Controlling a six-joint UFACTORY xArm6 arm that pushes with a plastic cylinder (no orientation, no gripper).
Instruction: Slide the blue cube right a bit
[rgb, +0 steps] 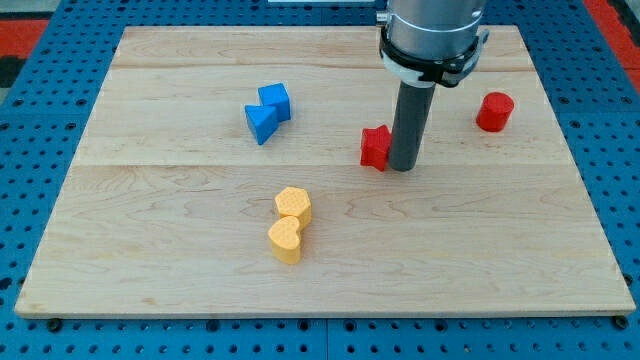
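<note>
The blue cube (274, 100) sits on the wooden board (150, 200) at the upper left of centre. A second blue block (261, 122), wedge-like, touches it at its lower left. My tip (402, 167) rests on the board well to the right of the blue cube, at the right side of a red block (376, 146) of unclear shape, touching or nearly touching it.
A red cylinder (494, 111) stands at the upper right. Two yellow blocks sit below centre, one hexagon-like (293, 204) and one heart-shaped (286, 240), touching each other. The board lies on a blue perforated table (40, 130).
</note>
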